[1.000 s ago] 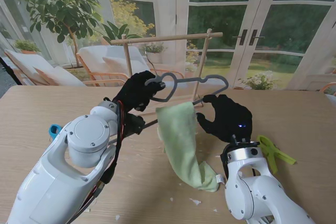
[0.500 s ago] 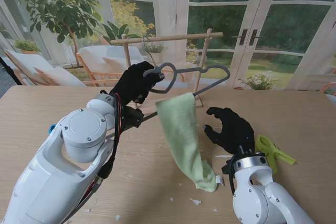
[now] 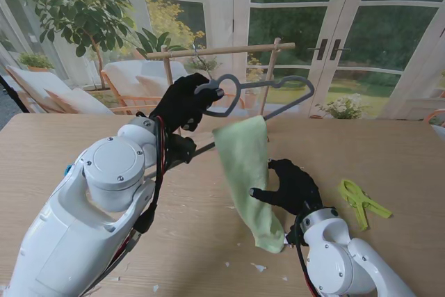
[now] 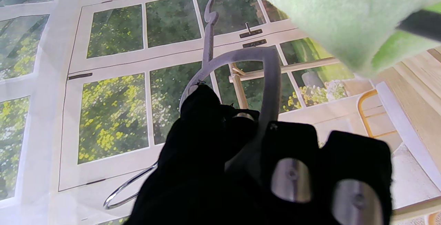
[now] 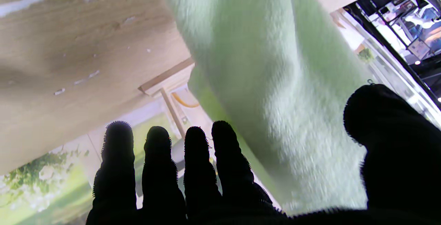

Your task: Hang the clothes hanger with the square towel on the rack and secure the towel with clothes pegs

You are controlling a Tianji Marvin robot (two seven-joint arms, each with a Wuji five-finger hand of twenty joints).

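Observation:
My left hand (image 3: 184, 102) is shut on the grey clothes hanger (image 3: 268, 87) near its heart-shaped neck and holds it in the air in front of the wooden rack (image 3: 219, 51). The hanger's wire hook (image 4: 125, 187) shows free beside my black glove (image 4: 220, 170). A light green towel (image 3: 247, 172) drapes over the hanger's lower bar and hangs down to the table. My right hand (image 3: 290, 187) is open beside the towel's lower part, thumb toward the cloth; its fingers (image 5: 193, 163) are spread with the green towel (image 5: 275, 90) next to them. A lime green peg (image 3: 361, 202) lies right of that hand.
A blue peg (image 3: 68, 170) peeks out on the table left of my left forearm. Small white scraps (image 3: 257, 266) lie on the wooden table (image 3: 396, 151) nearer to me. Glass doors and plants stand behind the rack.
My left hand has lifted the hanger a little. My right hand has dropped down beside the towel.

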